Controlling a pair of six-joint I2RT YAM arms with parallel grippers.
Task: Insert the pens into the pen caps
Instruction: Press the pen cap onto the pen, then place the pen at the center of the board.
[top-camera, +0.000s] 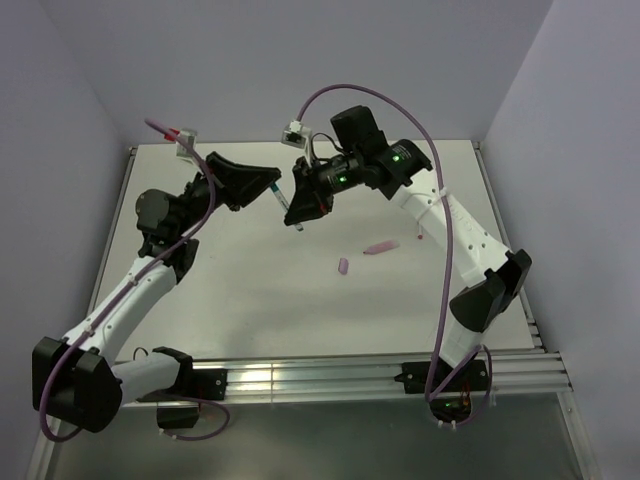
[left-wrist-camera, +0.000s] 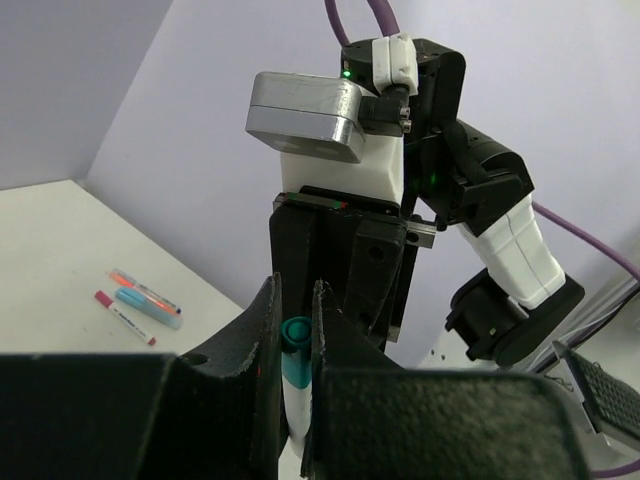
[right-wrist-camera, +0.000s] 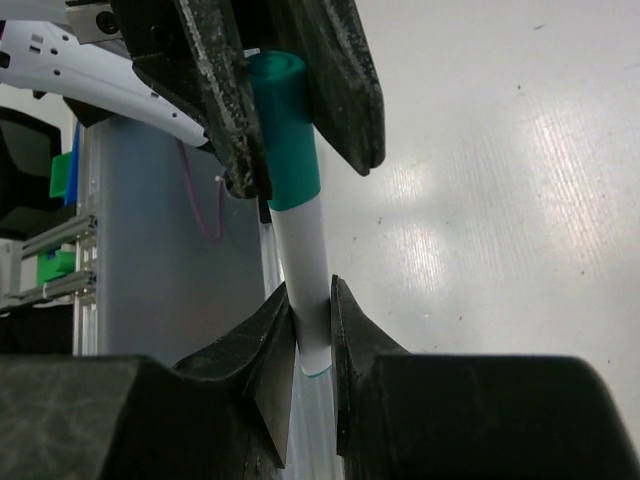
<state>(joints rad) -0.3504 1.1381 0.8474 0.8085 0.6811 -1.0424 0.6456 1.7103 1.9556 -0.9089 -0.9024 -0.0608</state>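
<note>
A white-barrelled pen (right-wrist-camera: 308, 262) with a teal pen cap (right-wrist-camera: 285, 130) on its end hangs above the table between both arms. My left gripper (left-wrist-camera: 295, 305) is shut on the teal cap (left-wrist-camera: 293, 337). My right gripper (right-wrist-camera: 310, 292) is shut on the white barrel just below it. In the top view the left gripper (top-camera: 268, 187) and the right gripper (top-camera: 296, 212) meet at this pen (top-camera: 284, 205) over the back middle of the table. A pink pen (top-camera: 380, 247) and a lilac cap (top-camera: 343, 266) lie loose on the table to the right.
Three more pens, a light blue one, an orange one (left-wrist-camera: 146, 298) and a thin red and white one (left-wrist-camera: 124, 317), lie side by side on the white table (top-camera: 260, 300). Purple cables (top-camera: 360, 92) arch over the right arm. Lilac walls close in the back and sides.
</note>
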